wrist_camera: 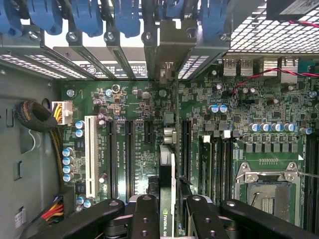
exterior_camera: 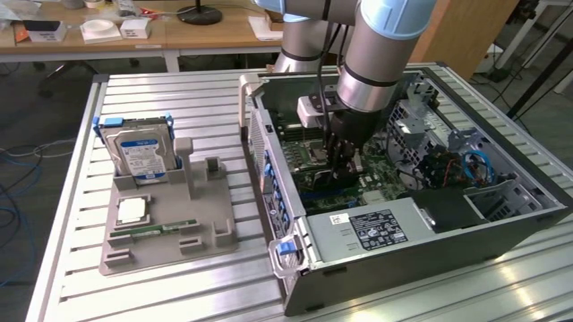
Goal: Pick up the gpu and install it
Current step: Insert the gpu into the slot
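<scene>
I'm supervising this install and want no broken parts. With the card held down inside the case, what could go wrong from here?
1. The gpu, edge-on between the fingers, sits among several parallel slots on the motherboard; a slight offset could press it into the board.
2. Its bracket end must meet the rear slot opening; it could catch on the dividers.
3. The red cable lies close by.

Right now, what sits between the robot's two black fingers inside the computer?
The gpu, edge-on, is held between the fingers over the motherboard slots, in the wrist view.
</scene>
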Tool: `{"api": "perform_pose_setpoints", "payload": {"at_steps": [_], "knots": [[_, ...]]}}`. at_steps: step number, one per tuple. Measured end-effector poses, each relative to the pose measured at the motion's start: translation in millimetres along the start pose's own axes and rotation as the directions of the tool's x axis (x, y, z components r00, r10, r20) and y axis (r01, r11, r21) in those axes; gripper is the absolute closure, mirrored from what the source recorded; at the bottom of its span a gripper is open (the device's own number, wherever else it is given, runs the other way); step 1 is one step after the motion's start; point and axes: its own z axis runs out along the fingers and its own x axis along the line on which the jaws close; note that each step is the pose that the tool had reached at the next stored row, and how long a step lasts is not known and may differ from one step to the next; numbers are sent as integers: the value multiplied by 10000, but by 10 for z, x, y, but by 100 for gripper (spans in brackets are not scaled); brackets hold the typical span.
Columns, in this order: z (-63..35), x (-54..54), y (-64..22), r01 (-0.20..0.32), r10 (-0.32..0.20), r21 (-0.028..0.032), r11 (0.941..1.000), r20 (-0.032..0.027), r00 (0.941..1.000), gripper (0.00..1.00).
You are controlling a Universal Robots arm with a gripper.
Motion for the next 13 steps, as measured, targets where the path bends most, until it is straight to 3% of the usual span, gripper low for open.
{"api": "perform_pose_setpoints", "payload": {"at_steps": [13], "knots": [[-1, -13, -9, 18, -18, -7, 10000, -3, 10000, 74]]}}
